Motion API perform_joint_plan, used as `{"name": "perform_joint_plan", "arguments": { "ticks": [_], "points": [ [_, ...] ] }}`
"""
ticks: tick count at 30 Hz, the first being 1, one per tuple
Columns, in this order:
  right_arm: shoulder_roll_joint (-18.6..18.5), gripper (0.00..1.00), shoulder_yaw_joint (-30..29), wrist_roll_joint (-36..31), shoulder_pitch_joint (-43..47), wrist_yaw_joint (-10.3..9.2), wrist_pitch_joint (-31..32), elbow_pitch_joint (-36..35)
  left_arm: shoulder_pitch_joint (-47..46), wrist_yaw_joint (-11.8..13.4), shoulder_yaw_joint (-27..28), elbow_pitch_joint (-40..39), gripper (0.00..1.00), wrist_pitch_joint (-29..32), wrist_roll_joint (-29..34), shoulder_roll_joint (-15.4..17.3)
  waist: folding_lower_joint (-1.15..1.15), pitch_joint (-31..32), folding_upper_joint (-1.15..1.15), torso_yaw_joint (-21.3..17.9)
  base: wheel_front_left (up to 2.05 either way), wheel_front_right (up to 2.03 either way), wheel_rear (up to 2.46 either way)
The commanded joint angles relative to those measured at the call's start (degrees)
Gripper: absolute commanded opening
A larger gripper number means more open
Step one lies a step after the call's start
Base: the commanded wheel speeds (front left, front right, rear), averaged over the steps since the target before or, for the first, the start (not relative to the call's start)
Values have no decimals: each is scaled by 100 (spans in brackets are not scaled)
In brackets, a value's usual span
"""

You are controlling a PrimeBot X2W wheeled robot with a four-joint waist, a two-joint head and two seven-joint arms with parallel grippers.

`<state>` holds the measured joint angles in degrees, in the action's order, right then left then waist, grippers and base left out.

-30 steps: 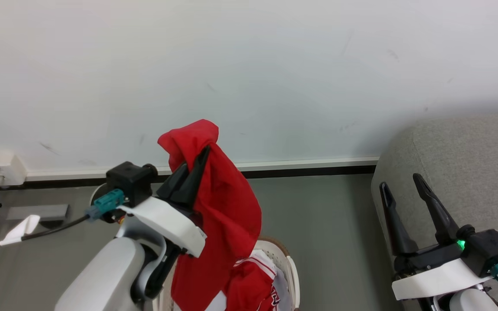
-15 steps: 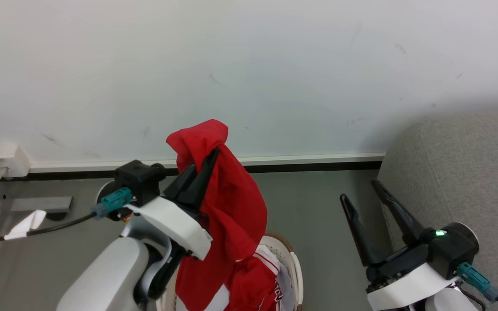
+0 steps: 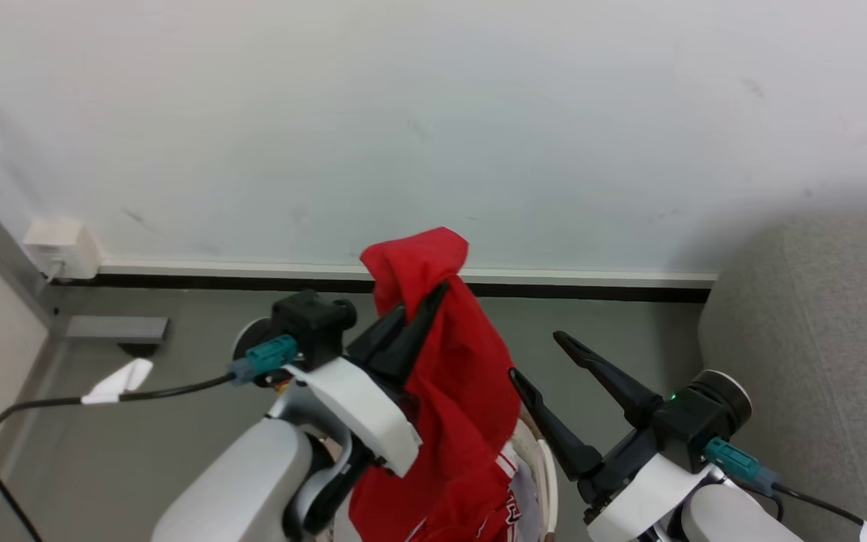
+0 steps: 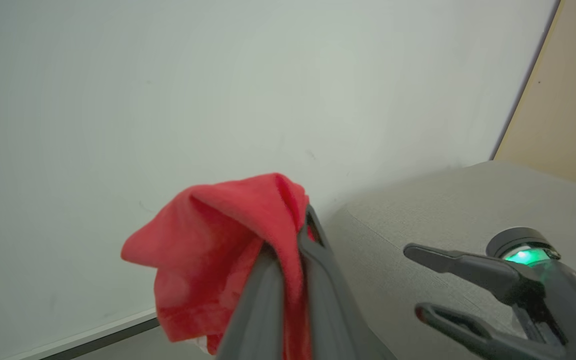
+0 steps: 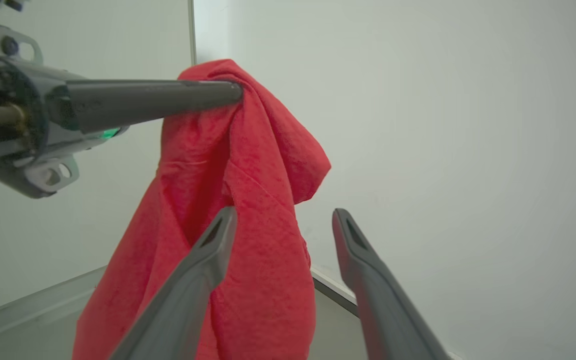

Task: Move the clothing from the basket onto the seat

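- The left claw [image 3: 433,301] is clenched on a bunched fold of the plain red garment [image 3: 463,376] and holds it high above the laundry basket [image 3: 546,463]. The hem trails down to the white-trimmed red jersey [image 3: 505,489] in the basket.
- The right claw [image 3: 535,355] hovers released, fingers spread, just beside the hanging cloth.
- The grey seat [image 3: 817,339] stands off to the robot's right.
- The cloth looks light and limp, likely to sag and swing. A pinch on a gathered fold near the top should hold it best.
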<state>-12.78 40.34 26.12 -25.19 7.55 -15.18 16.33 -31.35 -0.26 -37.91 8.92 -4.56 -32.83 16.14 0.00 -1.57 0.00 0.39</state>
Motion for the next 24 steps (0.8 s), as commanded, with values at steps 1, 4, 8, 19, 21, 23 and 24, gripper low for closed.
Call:
{"name": "perform_joint_plan", "arguments": {
  "ticks": [1,4,8,19,21,23,24],
  "points": [
    [-53,100,109,97,-120,-12,4,101,-80,-52,-55,34,0,-3,71,-52,0,29,0,144,0,0,0],
    [-52,100,304,231,-242,-12,4,263,-115,-117,-170,87,0,-10,77,-169,0,63,0,296,0,0,0],
    [-13,100,559,403,-400,-12,5,533,-139,-253,-346,90,0,22,80,-257,0,109,0,475,0,0,0],
    [52,100,1241,993,-802,-12,5,1640,-204,-521,-906,-44,0,200,47,-463,0,242,0,1031,0,0,0],
    [35,100,1445,1178,-861,-12,5,1825,-223,-546,-971,-58,0,222,20,-507,0,261,0,1116,0,0,0],
    [21,100,1580,1317,-936,-12,4,1959,-244,-561,-1004,-61,0,212,-2,-519,0,274,0,1175,0,0,0],
    [24,100,1626,1383,-961,-12,4,2007,-245,-561,-1012,-58,0,204,-7,-516,0,279,0,1192,0,0,0]
  ]
}}
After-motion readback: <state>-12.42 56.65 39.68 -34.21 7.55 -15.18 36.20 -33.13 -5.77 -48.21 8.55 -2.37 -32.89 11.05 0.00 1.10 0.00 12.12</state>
